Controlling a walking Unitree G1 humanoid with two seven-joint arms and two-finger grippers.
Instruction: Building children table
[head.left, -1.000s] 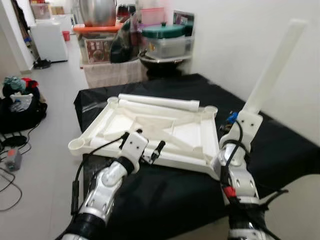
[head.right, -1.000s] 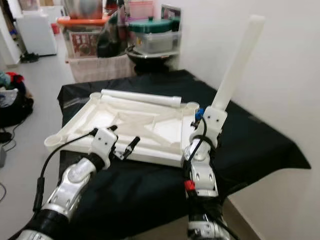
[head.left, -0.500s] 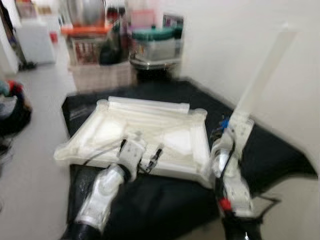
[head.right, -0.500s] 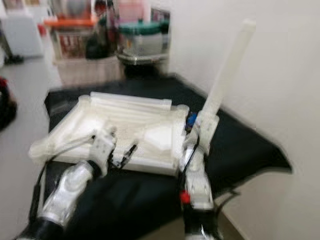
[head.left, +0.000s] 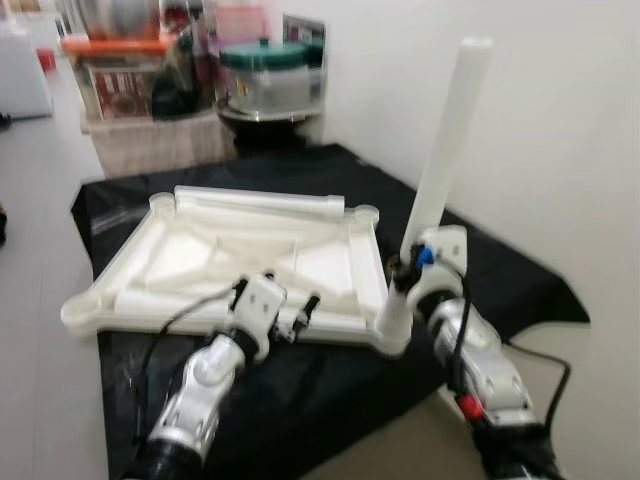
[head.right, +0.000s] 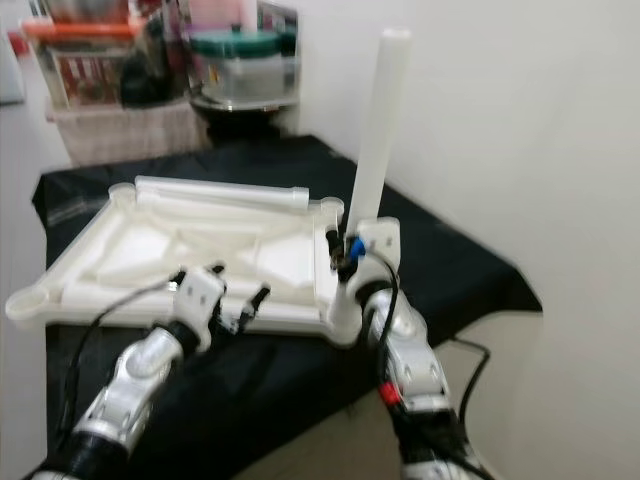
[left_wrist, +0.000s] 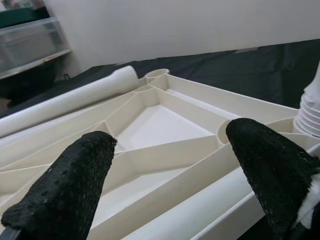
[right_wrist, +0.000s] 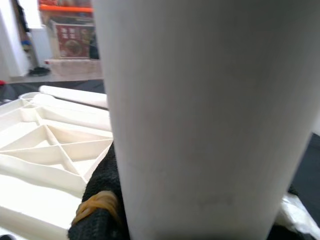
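A cream plastic children's table panel (head.left: 230, 255), ribbed underside up, lies flat on a black-draped tabletop (head.left: 500, 270). The right tool (head.left: 407, 270) pinches a long white plastic tube leg (head.left: 445, 140) low on its shaft, holding it nearly upright, long axis vertical, its foot at the round corner socket (head.left: 392, 335) nearest the robot's right arm. The left tool (head.left: 290, 315), fingers (left_wrist: 75, 175) spread and holding nothing, hovers at the panel's near edge, just left of that socket. A second white tube leg (head.left: 260, 200) lies lengthwise along the far edge. Whether the leg's foot is fully seated is hard to make out; the right tool hides the joint.
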